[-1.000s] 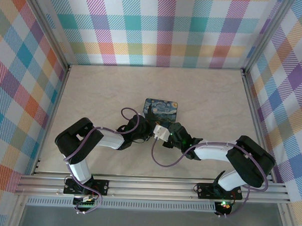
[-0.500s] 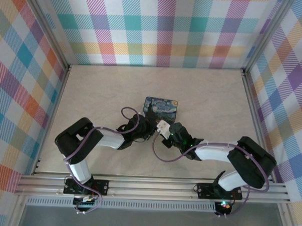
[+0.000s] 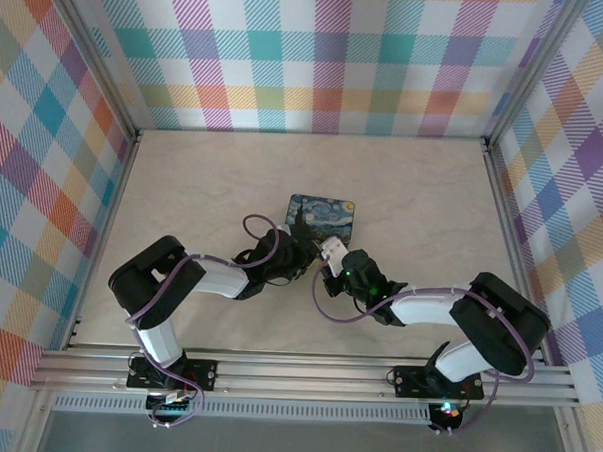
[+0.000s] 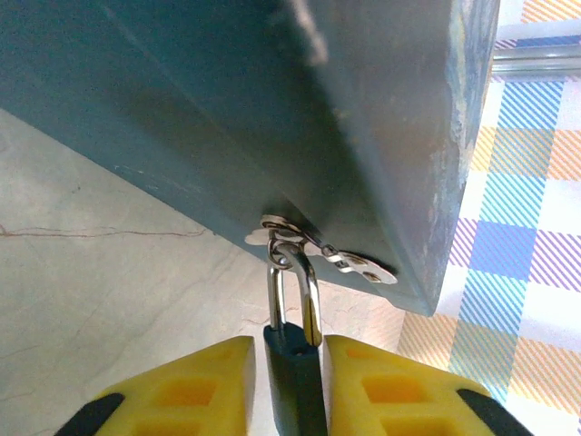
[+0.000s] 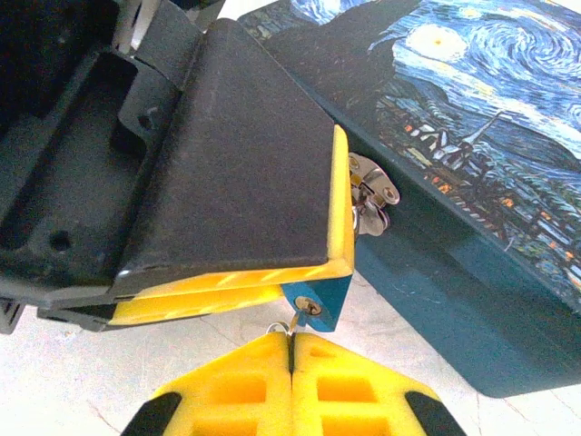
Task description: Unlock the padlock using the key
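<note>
The small blue padlock [image 4: 295,386] hangs by its silvery shackle [image 4: 309,291] from the hasp [image 4: 349,259] of the starry-night tin [image 4: 272,109]. My left gripper [image 4: 289,347] is easing open around the padlock body, one yellow finger on each side. In the right wrist view the padlock [image 5: 324,295] shows its keyhole end below the left finger [image 5: 236,154]. My right gripper [image 5: 291,338] is shut on the key [image 5: 298,323]. The key's tip meets the keyhole; how deep it sits is hidden. From above, both grippers [image 3: 302,254] [image 3: 325,267] meet at the tin's near edge.
The painted tin [image 3: 322,215] lies flat on the marble tabletop [image 3: 203,182], about mid-table. Both arms' purple cables [image 3: 323,312] loop near the wrists. Plaid walls [image 3: 319,57] enclose the table on three sides, and an aluminium rail [image 3: 305,371] runs along the near edge.
My right wrist has turned in place. The left arm and tin have stayed still.
</note>
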Tool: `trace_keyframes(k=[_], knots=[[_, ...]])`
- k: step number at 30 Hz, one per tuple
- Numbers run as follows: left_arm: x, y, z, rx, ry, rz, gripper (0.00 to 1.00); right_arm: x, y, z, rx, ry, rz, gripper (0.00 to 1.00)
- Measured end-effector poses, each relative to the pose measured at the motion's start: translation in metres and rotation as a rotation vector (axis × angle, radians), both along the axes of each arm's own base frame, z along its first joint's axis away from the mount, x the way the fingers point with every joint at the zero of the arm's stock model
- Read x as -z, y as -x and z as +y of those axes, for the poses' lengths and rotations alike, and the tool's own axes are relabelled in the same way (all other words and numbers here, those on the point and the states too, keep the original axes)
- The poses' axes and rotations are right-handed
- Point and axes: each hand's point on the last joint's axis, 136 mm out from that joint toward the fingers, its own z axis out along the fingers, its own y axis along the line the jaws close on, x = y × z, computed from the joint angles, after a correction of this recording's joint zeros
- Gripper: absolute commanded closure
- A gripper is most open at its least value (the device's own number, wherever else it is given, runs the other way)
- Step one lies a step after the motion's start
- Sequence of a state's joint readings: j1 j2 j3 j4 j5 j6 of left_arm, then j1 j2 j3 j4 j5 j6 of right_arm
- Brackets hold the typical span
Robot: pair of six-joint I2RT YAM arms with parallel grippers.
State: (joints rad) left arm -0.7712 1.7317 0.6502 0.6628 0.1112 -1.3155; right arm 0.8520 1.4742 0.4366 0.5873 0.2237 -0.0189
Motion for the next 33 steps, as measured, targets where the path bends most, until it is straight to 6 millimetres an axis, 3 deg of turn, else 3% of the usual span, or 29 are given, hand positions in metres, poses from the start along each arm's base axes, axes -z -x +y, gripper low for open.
trace_keyframes(k=[5,11,18,28,33], knots=[[-0.003,0.003,0.002,0.005,-0.014,0.0,0.47,-0.003,-0.002,0.001,0.021,-0.036,0.008,1.0],[-0.008,0.006,0.01,-0.002,-0.055,-0.008,0.32,0.002,0.0,-0.005,0.051,-0.068,0.033,1.0],[-0.024,0.009,0.021,-0.011,-0.094,-0.041,0.28,0.006,-0.001,-0.012,0.099,-0.114,0.083,1.0],[-0.038,0.012,0.04,-0.028,-0.174,-0.079,0.25,0.005,0.002,-0.03,0.176,-0.301,0.244,1.0],[-0.041,0.014,0.046,-0.032,-0.201,-0.09,0.23,0.0,0.005,-0.029,0.193,-0.393,0.332,1.0]])
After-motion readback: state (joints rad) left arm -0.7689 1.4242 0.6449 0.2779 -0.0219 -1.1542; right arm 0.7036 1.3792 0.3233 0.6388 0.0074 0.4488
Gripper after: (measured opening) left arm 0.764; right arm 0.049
